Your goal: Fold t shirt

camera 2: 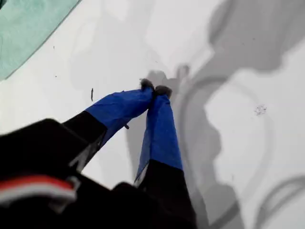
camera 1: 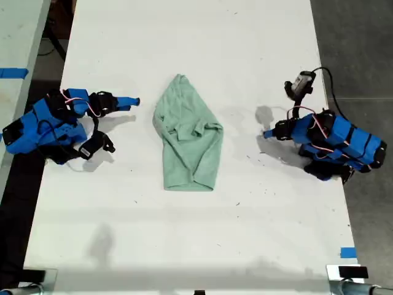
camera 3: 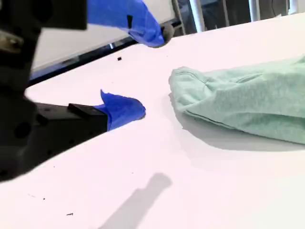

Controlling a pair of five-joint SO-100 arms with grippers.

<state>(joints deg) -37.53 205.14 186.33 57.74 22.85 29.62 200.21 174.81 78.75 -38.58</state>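
blue jaws of my first gripper [camera 2: 155, 89] closed, empty — my second gripper [camera 3: 152, 71] open, empty.

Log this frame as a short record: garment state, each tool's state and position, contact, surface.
garment: t shirt, folded narrow, lying flat mid-table
first tool: my first tool shut, empty, at the exterior view's right, apart from the shirt
second tool: my second tool open, empty, at the exterior view's left, close to the shirt's edge
contact: neither tool touches the shirt
surface: white table
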